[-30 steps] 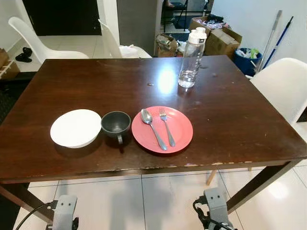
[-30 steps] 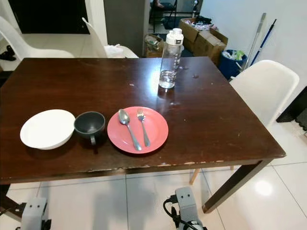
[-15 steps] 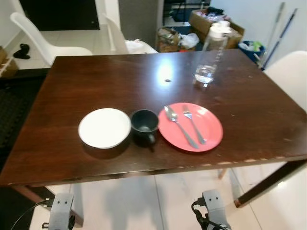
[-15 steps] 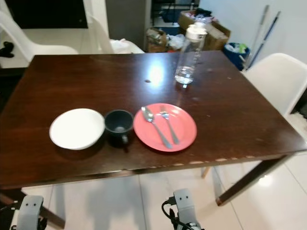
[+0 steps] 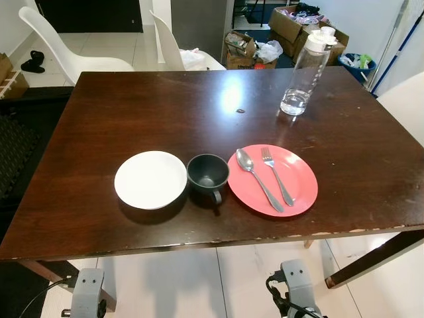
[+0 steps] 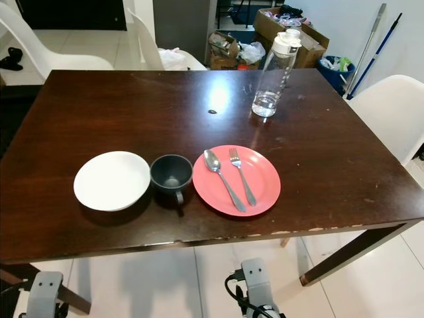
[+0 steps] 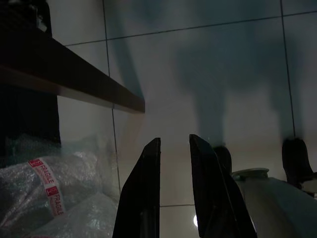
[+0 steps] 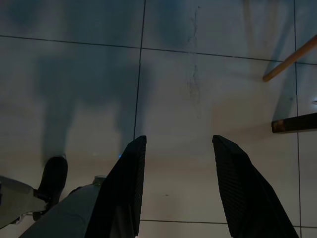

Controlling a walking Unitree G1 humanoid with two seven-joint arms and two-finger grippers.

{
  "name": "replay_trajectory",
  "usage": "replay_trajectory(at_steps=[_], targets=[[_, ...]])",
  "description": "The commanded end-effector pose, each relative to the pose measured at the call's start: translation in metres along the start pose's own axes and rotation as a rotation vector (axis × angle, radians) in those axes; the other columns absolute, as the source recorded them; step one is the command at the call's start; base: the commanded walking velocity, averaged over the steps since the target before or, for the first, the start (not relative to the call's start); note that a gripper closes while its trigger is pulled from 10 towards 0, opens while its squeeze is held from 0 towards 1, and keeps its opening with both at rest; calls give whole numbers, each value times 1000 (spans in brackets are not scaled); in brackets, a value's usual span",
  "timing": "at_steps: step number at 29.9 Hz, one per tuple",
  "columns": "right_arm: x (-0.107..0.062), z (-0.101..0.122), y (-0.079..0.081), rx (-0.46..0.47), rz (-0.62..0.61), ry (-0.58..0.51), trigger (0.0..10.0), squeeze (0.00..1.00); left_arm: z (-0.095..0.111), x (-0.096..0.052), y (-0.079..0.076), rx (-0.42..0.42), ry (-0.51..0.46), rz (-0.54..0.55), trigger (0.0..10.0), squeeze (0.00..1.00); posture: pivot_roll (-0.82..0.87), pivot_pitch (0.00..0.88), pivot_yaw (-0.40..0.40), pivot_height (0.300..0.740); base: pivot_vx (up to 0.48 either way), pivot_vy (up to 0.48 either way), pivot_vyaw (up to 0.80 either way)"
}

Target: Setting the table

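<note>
your left gripper (image 7: 174, 144) hangs below the table edge, fingers nearly closed with a thin gap, holding nothing. your right gripper (image 8: 178, 148) hangs over floor tiles, fingers spread wide, empty. well above and ahead of both, on the dark table (image 5: 132, 106), sit a white bowl (image 5: 150, 179), black cup (image 5: 208, 173) and red plate (image 5: 273, 180) side by side; spoon (image 5: 258, 178) and fork (image 5: 277, 175) lie on the plate, a water bottle (image 5: 305, 76) farther back.

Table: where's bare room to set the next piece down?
Bare wood spans the table's far half left of the bottle, and right of the red plate. The white bowl, mug and plate crowd the near edge.
</note>
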State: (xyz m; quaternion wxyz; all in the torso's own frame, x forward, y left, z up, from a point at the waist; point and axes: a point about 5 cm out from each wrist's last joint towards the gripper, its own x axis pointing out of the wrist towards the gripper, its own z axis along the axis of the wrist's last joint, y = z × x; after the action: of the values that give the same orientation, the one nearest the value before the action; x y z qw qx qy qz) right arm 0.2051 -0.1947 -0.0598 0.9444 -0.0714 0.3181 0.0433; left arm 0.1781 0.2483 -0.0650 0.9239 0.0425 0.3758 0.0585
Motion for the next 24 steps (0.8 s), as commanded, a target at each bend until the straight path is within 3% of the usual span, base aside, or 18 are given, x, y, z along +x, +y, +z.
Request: replay_trajectory(at_steps=[1, 8, 10, 13, 16, 17, 18, 19, 20, 21, 22, 24], targets=[[-3, -5, -1, 5, -1, 8, 10000, 0, -11, -4, 2, -5, 31, 4, 10000, 0, -32, 16, 34, 740, 0, 0, 0], [-13, -12, -16, 56, -63, -40, 10000, 0, -17, -19, 29, 27, -35, 22, 10000, 0, -26, 33, 34, 740, 0, 0, 0], [-25, -20, -28, 107, -133, -76, 10000, 0, -19, -37, 48, 94, -92, -19, 10000, 0, -18, 43, 38, 740, 0, 0, 0], [-40, -25, -36, 123, -178, -135, 10000, 0, -20, -63, 65, 185, -125, -106, 10000, 0, -15, 57, 49, 740, 0, 0, 0], [-43, -23, -36, 118, -175, -161, 10000, 0, -18, -71, 70, 210, -132, -136, 10000, 0, -12, 65, 54, 740, 0, 0, 0], [-47, -16, -37, 94, -176, -214, 10000, 0, -10, -80, 77, 242, -147, -172, 10000, 0, -10, 69, 56, 740, 0, 0, 0], [-58, 8, -45, 40, -203, -337, 10000, 0, 22, -95, 90, 268, -208, -254, 10000, 0, -9, 76, 58, 740, 0, 0, 0], [-58, 8, -45, 40, -203, -337, 10000, 0, 22, -95, 90, 268, -208, -254, 10000, 0, -9, 76, 58, 740, 0, 0, 0], [-69, 38, -61, 8, -273, -449, 10000, 0, 61, -105, 91, 300, -287, -349, 10000, 0, -8, 86, 55, 740, 0, 0, 0], [-75, 51, -68, 1, -305, -490, 10000, 0, 77, -110, 90, 317, -319, -391, 10000, 0, -8, 86, 55, 740, 0, 0, 0], [-75, 51, -68, 1, -305, -490, 10000, 0, 77, -110, 90, 317, -319, -391, 10000, 0, -8, 86, 55, 740, 0, 0, 0], [-91, 85, -85, -44, -379, -601, 10000, 0, 121, -125, 85, 349, -404, -486, 10000, 0, -14, 89, 60, 740, 0, 0, 0]])
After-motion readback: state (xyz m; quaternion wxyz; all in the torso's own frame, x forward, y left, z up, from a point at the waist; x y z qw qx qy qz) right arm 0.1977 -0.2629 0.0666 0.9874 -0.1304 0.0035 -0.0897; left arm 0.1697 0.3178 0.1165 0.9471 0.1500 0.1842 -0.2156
